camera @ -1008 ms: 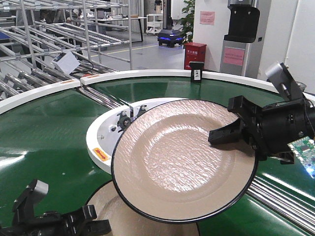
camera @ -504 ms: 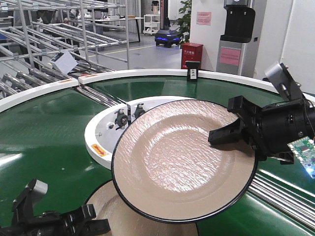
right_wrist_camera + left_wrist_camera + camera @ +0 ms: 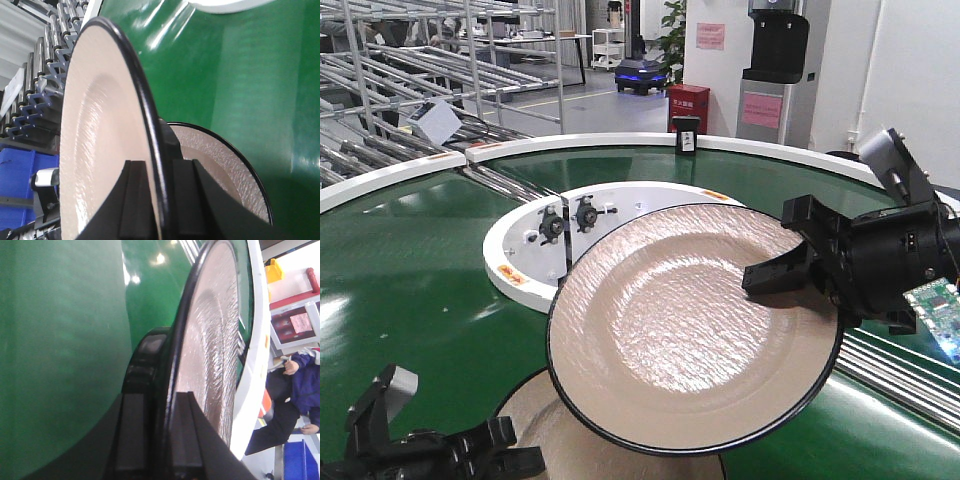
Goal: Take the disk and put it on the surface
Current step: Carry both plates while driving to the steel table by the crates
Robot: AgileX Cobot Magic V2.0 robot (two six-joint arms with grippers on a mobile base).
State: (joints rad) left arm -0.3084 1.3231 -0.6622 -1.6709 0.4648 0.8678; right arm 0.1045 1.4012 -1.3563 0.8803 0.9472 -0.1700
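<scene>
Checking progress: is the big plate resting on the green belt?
No, the right gripper holds the plate tilted above the belt.

Two disks (image 3: 680, 335) (image 3: 565, 440), two grippers (image 3: 760, 278) (image 3: 520, 457)

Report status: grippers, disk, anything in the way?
Right gripper shut on disk, raised over green belt. Left gripper shut on second disk below. Tabletop not in view.

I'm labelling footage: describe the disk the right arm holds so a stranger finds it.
Over the green conveyor, two beige black-rimmed disks overlap. The held disk is the upper one, tilted, its edge pinched by the right gripper; the lower disk peeks out beneath.
</scene>
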